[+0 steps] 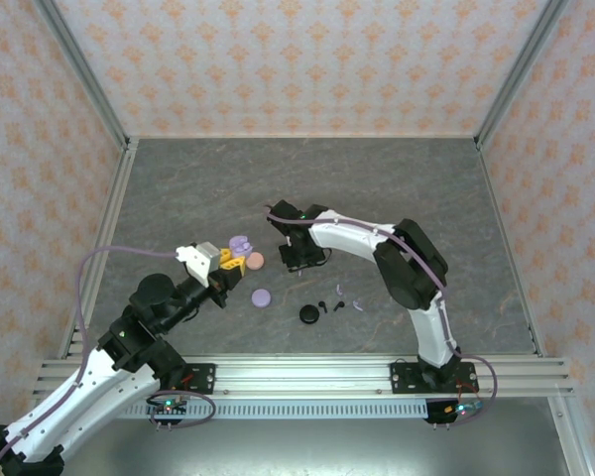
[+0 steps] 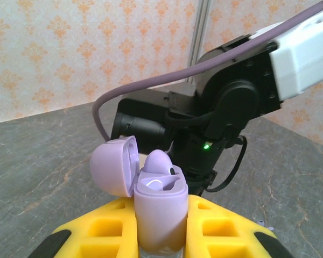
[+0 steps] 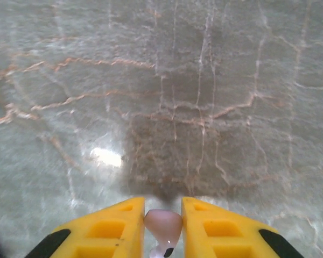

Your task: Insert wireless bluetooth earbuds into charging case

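Pink earbud [image 3: 162, 223] sits pinched in right claw [image 3: 162, 207]; left claw [image 2: 160, 200] clamps open lavender case [image 2: 160, 217].

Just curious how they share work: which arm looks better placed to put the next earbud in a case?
Probably the right arm: the right tool pinches a pale pink earbud, while the left tool is occupied holding the open lavender case upright.

Grey marbled tabletop [image 1: 278, 178] enclosed by orange-patterned wallpapered walls [image 1: 307, 59].
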### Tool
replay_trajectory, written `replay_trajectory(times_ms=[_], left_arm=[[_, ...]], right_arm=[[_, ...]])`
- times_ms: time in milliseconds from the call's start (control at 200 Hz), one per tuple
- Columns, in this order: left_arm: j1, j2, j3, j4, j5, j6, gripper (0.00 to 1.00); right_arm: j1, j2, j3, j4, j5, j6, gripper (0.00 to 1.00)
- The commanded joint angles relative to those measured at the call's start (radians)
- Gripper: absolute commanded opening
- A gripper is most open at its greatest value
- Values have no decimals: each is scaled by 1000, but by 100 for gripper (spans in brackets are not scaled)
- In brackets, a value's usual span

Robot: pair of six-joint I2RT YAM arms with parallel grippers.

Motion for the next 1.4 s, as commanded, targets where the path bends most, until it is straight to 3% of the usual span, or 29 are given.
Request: replay_trajectory(times_ms=[0, 310, 616, 796, 1391], left_arm=[[-7, 22, -20, 107, 23, -20, 0], [-7, 153, 9, 220, 108, -41, 0], [-7, 287, 48, 342, 197, -70, 0], [-7, 340, 51, 446, 240, -108, 0], [-8, 398, 81, 496, 287, -130, 0]], right_arm=[[-28, -157, -35, 72, -15, -28, 23], [-94, -506, -128, 190, -166, -132, 23], [-65, -751, -242, 456, -365, -133, 23], [20, -796, -272, 510, -309, -210, 23], [52, -797, -332, 613, -269, -203, 23]])
